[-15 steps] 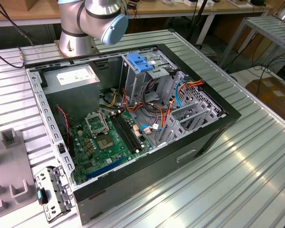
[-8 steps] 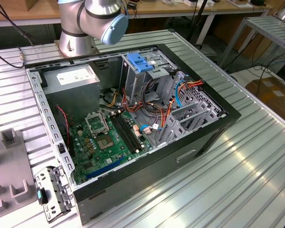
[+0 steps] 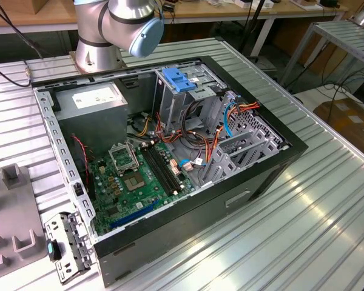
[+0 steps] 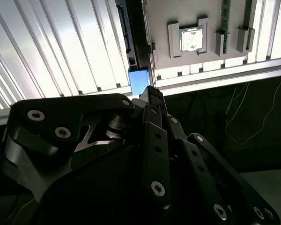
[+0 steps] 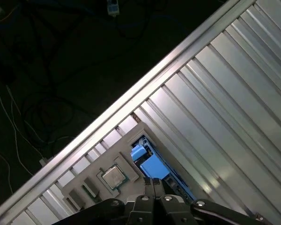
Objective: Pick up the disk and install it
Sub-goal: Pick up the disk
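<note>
In both wrist views the disk (image 5: 154,166) (image 4: 138,80) shows as a blue-railed block standing in a pale grey fixture tray (image 5: 131,133) on the ribbed table. My gripper (image 5: 154,183) (image 4: 152,91) hangs above it, apart from it, with its black fingertips pressed together and nothing between them. Only part of the disk's body is hidden behind the fingers. The exterior view has the open computer case (image 3: 273,163) with its metal drive cage (image 3: 188,103) under a light-blue latch piece (image 3: 179,79).
A processor chip (image 5: 113,176) (image 4: 192,38) lies in the fixture tray beside the disk. The table edge and dark floor are close to the tray. In the case sit a grey power-supply box (image 3: 91,100), a green motherboard (image 3: 133,176) and loose cables. The arm's base (image 3: 100,36) stands behind the case.
</note>
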`<state>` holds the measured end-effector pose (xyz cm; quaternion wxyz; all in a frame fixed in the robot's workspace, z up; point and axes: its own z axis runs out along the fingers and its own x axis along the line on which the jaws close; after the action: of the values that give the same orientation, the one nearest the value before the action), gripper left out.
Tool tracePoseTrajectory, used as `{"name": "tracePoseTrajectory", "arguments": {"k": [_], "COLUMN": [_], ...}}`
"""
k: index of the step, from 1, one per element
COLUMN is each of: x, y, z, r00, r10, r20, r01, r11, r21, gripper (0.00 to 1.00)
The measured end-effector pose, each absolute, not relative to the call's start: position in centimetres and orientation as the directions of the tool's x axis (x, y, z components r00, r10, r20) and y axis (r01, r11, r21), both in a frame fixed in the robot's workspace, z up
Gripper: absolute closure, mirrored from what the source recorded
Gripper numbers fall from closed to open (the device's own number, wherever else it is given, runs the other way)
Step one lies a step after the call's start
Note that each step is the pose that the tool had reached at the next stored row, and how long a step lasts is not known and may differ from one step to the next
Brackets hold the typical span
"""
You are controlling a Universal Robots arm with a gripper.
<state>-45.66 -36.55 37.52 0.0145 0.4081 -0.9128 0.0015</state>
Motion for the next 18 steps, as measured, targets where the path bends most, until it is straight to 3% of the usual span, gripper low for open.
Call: {"name": "tracePoseTrajectory", "arguments": {"k": [18], "x": [-45.66], "y": [-36.55], "z": [37.48], "r00": [-0.462], "r10": [-0.887], "r20": [0.008], "r01": [-0.887], "r11": [0.461], "r21": [-0.023], "gripper": [0.89]}}
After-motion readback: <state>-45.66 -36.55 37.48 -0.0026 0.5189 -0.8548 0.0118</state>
